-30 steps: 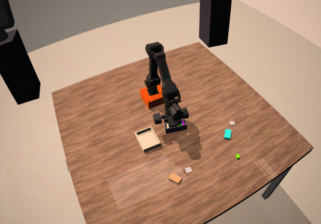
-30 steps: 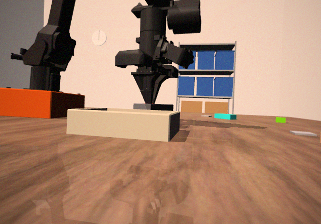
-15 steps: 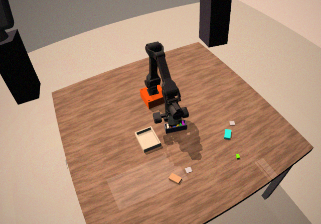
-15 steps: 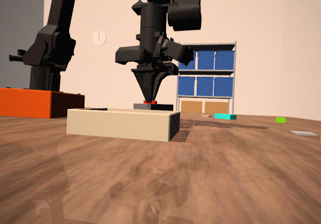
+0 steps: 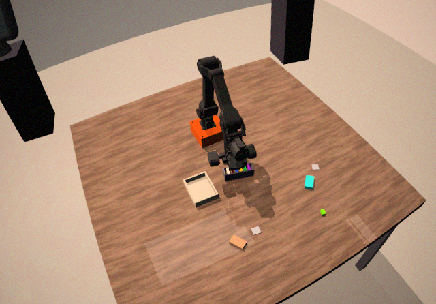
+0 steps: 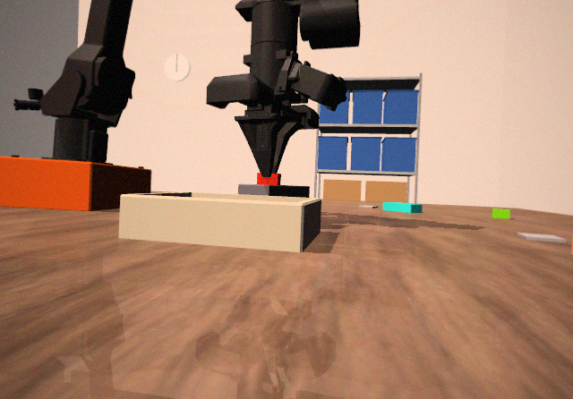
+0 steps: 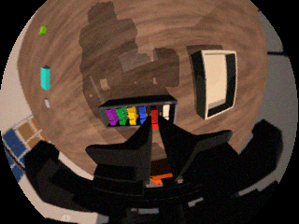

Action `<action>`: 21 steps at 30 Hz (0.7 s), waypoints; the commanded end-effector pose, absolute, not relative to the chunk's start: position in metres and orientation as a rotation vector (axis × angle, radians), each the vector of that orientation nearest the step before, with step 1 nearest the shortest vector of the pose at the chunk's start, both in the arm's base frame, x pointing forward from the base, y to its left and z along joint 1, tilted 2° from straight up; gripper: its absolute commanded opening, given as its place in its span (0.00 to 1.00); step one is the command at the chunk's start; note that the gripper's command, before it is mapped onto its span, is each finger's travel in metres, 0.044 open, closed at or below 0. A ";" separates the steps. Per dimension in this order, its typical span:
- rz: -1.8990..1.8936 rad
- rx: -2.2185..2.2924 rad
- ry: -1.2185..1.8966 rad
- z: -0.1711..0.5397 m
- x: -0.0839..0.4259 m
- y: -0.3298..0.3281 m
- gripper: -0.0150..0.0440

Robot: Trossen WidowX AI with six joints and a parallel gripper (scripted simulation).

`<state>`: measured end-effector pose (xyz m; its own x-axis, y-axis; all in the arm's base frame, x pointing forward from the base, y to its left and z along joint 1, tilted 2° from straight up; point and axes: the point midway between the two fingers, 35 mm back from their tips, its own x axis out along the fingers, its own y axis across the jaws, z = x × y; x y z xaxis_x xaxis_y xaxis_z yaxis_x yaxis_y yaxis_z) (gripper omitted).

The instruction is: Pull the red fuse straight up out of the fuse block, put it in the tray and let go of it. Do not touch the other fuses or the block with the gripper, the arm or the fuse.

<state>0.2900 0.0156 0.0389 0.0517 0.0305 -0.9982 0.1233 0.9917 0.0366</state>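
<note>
With its small red fuse (image 6: 268,179) (image 7: 154,118) pinched at the top and raised above the dark rectangular fuse block (image 5: 239,174) (image 6: 289,190) (image 7: 139,100), the black gripper (image 6: 267,174) (image 7: 153,119) is nearly closed. Fuse probably light, stiff; best held centrally.

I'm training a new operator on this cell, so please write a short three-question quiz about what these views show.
1. True or false: the end effector is shut on the red fuse.
2. Multiple choice: which fuse sits at the end of the fuse block nearest the tray? A) purple B) white C) yellow
3. Fill in the blank: in the wrist view, the fuse between the green and blue ones is ____.

Key: 1 true; 2 B; 3 yellow.
</note>
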 end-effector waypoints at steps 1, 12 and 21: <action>-0.073 0.122 1.516 0.042 0.290 0.015 0.25; -0.073 0.121 1.516 0.047 0.290 0.015 0.25; -0.074 0.121 1.516 0.052 0.290 0.015 0.25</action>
<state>0.2896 0.0155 0.0493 0.0522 0.0305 -0.9982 0.1235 0.9917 0.0367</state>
